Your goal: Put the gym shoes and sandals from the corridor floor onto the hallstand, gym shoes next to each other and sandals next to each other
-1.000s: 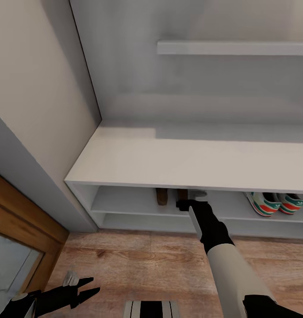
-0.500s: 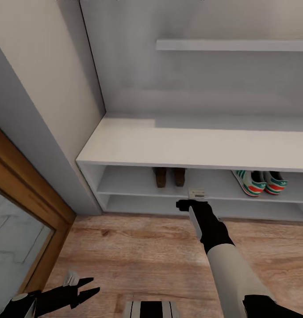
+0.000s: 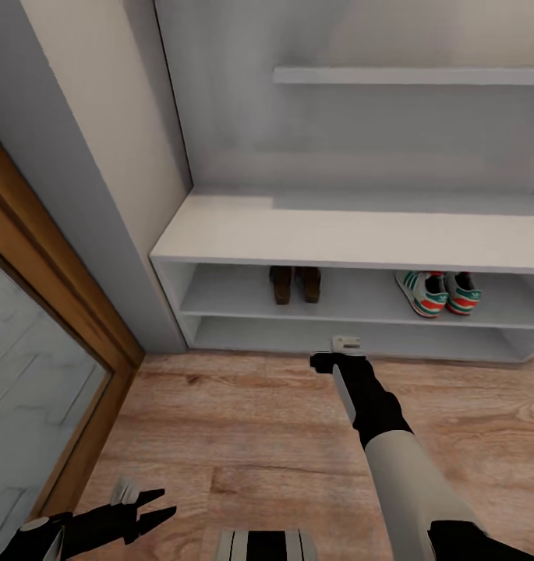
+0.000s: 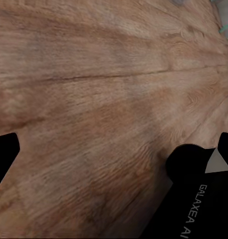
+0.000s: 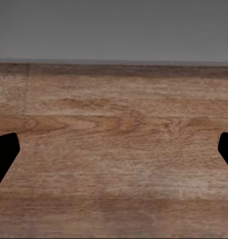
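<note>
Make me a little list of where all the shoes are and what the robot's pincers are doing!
gym shoes: side by side on the hallstand's upper low shelf
sandals: side by side on the same shelf, apart from the gym shoes
corridor floor: bare wood planks
left pincer: open, empty, over the floor
right pincer: open, empty, near the rack's base

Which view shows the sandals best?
The head view: both sandals stand side by side on the rack's upper low shelf, left of the gym shoes. Both wrist views show floor.

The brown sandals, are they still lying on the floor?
No, both sandals sit side by side on the hallstand's upper low shelf, off the wood floor.
</note>
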Controlling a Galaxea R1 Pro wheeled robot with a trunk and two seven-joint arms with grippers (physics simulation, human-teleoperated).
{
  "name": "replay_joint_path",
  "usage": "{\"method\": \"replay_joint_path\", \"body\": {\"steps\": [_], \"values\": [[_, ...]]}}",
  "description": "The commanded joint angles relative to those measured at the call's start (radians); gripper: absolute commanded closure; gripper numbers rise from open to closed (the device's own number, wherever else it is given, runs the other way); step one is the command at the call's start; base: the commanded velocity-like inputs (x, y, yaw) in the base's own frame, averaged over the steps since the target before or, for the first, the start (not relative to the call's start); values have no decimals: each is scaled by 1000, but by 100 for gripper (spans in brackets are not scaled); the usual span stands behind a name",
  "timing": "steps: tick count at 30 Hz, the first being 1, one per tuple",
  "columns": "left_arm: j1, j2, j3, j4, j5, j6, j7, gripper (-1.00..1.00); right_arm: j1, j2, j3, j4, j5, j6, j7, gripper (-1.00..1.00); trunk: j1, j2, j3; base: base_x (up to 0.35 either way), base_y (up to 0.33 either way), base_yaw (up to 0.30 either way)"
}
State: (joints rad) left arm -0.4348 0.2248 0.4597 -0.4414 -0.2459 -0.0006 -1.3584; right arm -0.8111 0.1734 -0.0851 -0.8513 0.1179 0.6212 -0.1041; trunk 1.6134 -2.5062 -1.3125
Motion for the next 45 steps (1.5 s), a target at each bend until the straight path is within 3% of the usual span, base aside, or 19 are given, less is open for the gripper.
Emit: {"method": "replay_joint_path", "body": {"steps": [1, 9, 22, 32, 37, 40, 45], "values": [[-1, -1, 9, -1, -10, 0, -5, -100, 0, 1, -3, 1, 11, 5, 4, -100, -1, 0, -1, -336, 0, 0], [-2, -2, 9, -1, -9, -1, -5, -100, 0, 1, -2, 5, 11, 5, 7, -100, -1, 0, -1, -242, 0, 0], [-1, 0, 16, -1, -6, -10, -7, -100, 3, 1, -2, 8, 13, 5, 8, -100, -1, 0, -1, -26, 0, 0], [-1, 1, 15, 0, -6, -10, -5, -100, 4, 1, -2, 91, 12, 4, 10, -100, -5, 2, 38, 0, 0, 0], [1, 4, 14, 0, -6, -11, 1, -100, 4, 1, -2, 179, 12, -11, 15, -100, -8, 3, 57, 0, 0, 0], [2, 8, 14, 1, -7, -12, 3, -100, 5, 1, -2, 216, 12, -40, 20, -100, -9, 4, 69, 0, 0, 0], [1, 14, 15, 0, -10, -14, 8, -100, 8, 1, -1, 316, 15, -150, 59, -100, -11, 5, 88, 0, 0, 0]]}}
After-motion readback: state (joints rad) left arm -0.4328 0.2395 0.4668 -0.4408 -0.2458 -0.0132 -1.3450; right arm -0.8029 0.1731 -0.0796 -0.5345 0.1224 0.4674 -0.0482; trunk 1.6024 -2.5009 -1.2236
